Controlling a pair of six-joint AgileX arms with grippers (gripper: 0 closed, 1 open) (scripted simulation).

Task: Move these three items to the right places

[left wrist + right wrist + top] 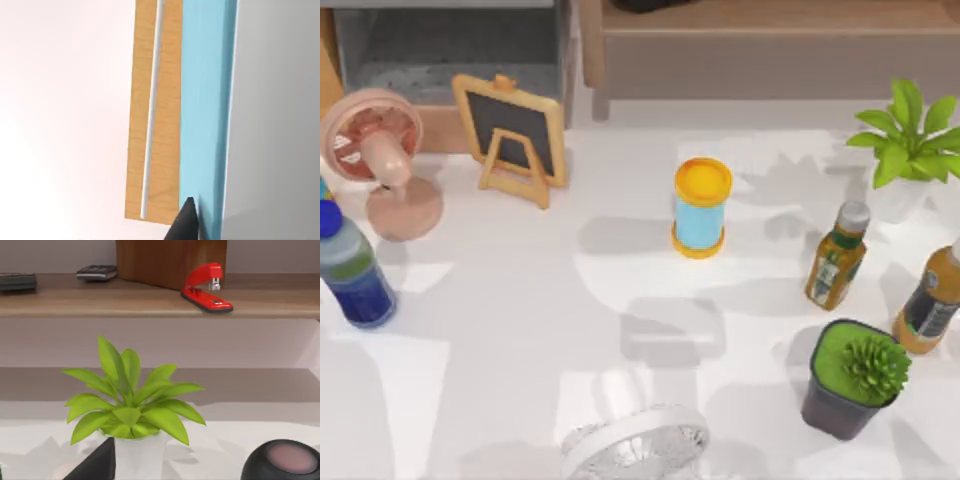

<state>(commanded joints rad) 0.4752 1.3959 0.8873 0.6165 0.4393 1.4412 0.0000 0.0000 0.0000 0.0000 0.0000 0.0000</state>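
Frankly, I cannot tell either hand's state; left hand point(187, 220) faces a blue panel point(205, 100).

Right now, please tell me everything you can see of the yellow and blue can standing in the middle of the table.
The can is a short upright cylinder with a light blue body, a round yellow lid on top and a yellow rim at its base. It looks like smooth plastic or coated card. The lid is on. It stands alone on the white table, near the middle and slightly toward the back, casting a shadow toward the left. Nothing touches it; the small chalkboard and bottles stand well apart.
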